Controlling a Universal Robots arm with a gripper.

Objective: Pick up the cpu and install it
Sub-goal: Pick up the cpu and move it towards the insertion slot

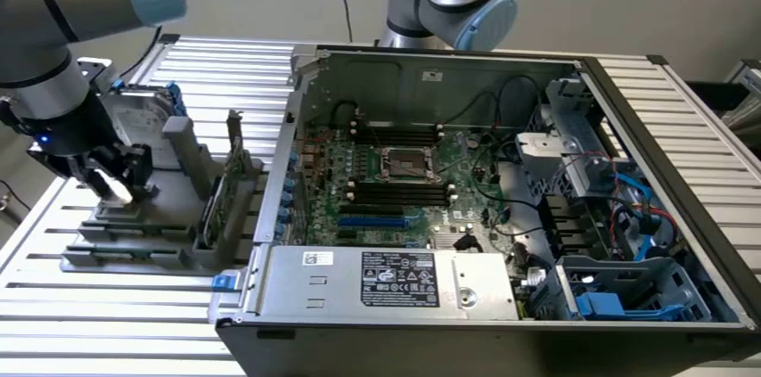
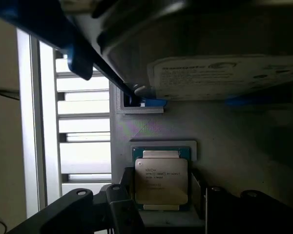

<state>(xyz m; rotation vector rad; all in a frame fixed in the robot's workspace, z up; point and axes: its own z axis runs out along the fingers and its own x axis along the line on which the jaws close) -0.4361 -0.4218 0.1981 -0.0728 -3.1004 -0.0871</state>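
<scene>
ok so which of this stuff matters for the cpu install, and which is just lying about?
Job:
- cpu, lying in the grey holder
- gripper, at the cpu
- motherboard socket, inside the open case

Lying about:
- hard drive with blue rails
- power supply

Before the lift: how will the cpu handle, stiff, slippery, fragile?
Likely stiff: the cpu is a thin flat chip with a metal lid. Smooth silvery top looks slippery. Probably light; its thin green edge may chip if knocked.
</scene>
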